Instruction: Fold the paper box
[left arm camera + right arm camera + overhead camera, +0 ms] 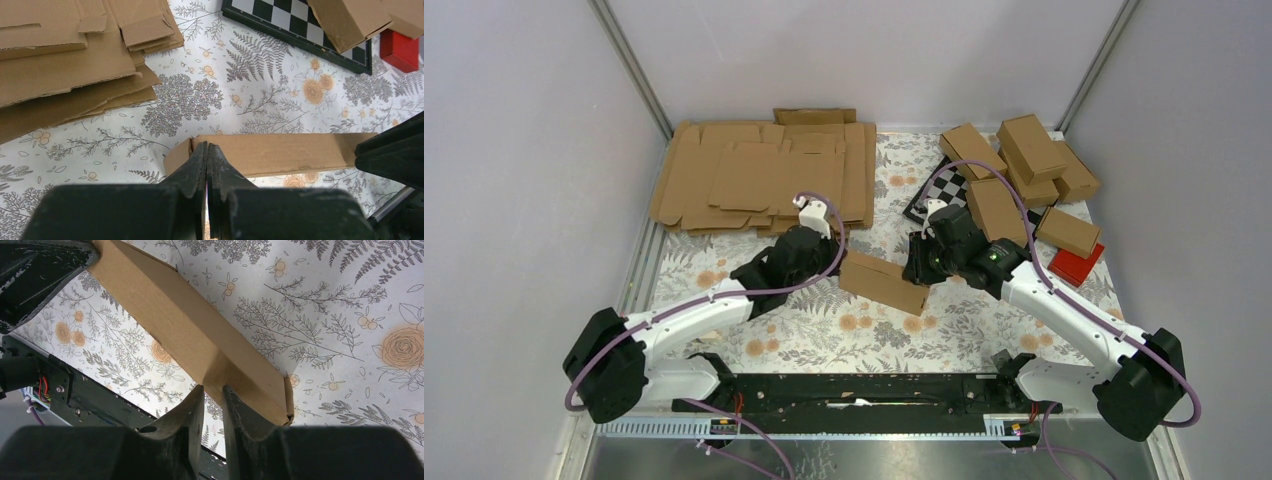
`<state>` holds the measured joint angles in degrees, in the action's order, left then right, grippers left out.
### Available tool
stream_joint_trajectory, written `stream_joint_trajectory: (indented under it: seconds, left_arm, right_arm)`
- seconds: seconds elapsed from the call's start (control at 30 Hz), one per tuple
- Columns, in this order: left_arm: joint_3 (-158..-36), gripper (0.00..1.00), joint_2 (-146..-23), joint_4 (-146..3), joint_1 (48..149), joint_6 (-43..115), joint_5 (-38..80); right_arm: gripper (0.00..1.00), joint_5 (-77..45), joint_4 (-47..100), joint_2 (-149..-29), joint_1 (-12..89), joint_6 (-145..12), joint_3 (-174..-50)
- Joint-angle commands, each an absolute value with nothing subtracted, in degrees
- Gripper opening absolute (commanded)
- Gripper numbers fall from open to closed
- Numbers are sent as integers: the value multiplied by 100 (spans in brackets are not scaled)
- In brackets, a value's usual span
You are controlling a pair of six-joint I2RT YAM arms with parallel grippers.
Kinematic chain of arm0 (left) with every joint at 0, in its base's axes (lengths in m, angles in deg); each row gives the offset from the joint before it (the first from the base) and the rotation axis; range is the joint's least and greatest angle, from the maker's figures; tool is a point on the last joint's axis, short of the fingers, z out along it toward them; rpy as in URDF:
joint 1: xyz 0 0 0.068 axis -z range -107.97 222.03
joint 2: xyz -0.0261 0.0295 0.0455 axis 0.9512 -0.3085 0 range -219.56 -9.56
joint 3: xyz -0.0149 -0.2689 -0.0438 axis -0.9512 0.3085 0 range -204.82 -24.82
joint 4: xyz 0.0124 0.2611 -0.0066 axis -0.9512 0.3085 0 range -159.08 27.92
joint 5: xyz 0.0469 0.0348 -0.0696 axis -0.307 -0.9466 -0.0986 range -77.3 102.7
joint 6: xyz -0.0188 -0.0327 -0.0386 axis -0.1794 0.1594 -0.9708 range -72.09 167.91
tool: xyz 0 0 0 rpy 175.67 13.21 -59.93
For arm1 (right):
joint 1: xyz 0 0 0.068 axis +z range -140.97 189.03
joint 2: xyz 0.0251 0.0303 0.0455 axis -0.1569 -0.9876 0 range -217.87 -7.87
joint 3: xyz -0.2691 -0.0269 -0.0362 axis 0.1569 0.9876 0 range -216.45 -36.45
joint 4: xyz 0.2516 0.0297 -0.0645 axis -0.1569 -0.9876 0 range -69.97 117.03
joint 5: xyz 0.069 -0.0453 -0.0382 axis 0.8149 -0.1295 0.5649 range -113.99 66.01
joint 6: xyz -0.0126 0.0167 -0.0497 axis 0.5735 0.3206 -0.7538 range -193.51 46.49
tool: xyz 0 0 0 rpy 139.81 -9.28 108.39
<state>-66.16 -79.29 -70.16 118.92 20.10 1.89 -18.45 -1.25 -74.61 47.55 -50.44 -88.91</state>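
Spanning gap between both arms, top view: plain brown, brick-shaped cardboard paper box [884, 283] over flower-printed table cover [804, 335], long axis laid left-to-right. Left gripper [836, 262] set at one end, right gripper [921, 272] at other.

Left wrist view: fingers pressed together at box's [280, 152] end edge; flap possibly pinched, not resolved.

Right wrist view: right gripper [214, 390] part open at box; box extended away toward left arm.

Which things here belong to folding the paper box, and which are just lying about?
Belong to the job:
paper box
left claw
right claw, at the box

Lying about:
flat cardboard blanks
folded cartons
chequered board
red block
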Motion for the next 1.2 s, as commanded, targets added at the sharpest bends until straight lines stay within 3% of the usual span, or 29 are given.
stream_joint_trajectory:
  seconds: [0.0, 0.4, 0.83, 1.17]
  left_arm:
    - [-6079, 1, -7752, -7070, 11870, 1826, 128]
    - [-7067, 0, -7402, -6145, 11865, 2247, 109]
    - [-6181, 0, -7808, -6479, 11868, 1775, 245]
    - [-7155, 0, -7453, -5779, 11870, 2067, 201]
  right_arm:
    - [27, -1860, -611, -7696, 4803, -5163, -8716]
    - [27, -1810, -559, -7715, 4803, -5158, -8664]
    - [27, -1757, -575, -7698, 4800, -5211, -8598]
    - [27, -1718, -578, -7691, 4803, -5228, -8627]
